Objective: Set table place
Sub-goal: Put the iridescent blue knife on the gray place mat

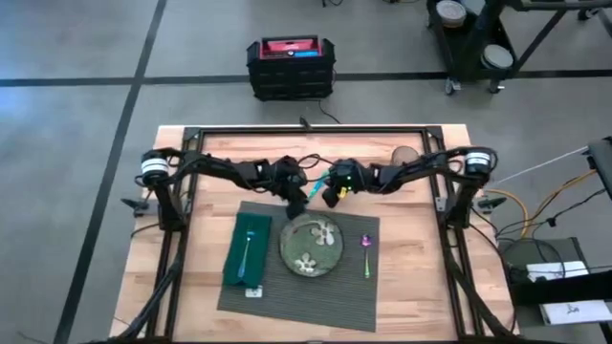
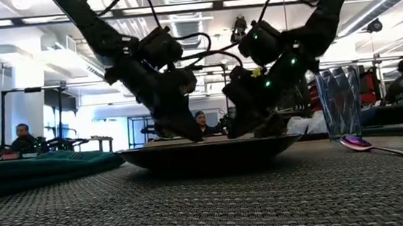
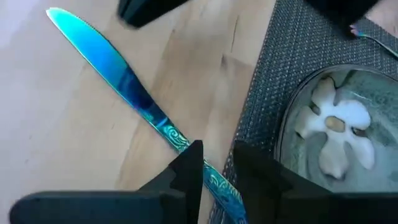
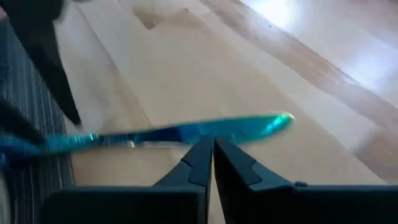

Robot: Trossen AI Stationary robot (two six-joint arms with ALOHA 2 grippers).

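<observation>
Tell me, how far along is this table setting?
Mostly done: plate, napkin with a utensil on it, and spoon lie on the placemat. In hand: the left gripper grips the blue knife by its handle, the right gripper beside its blade. Left: placing it.

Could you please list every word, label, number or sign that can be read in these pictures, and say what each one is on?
No text can be read in any view.
Red-topped black case on the floor beyond the table: its red and blue top patches are too small to read.
White sheet on the equipment at the right edge: dark marks, too blurred to read.
Knife, plate, placemat: no lettering shows.
</observation>
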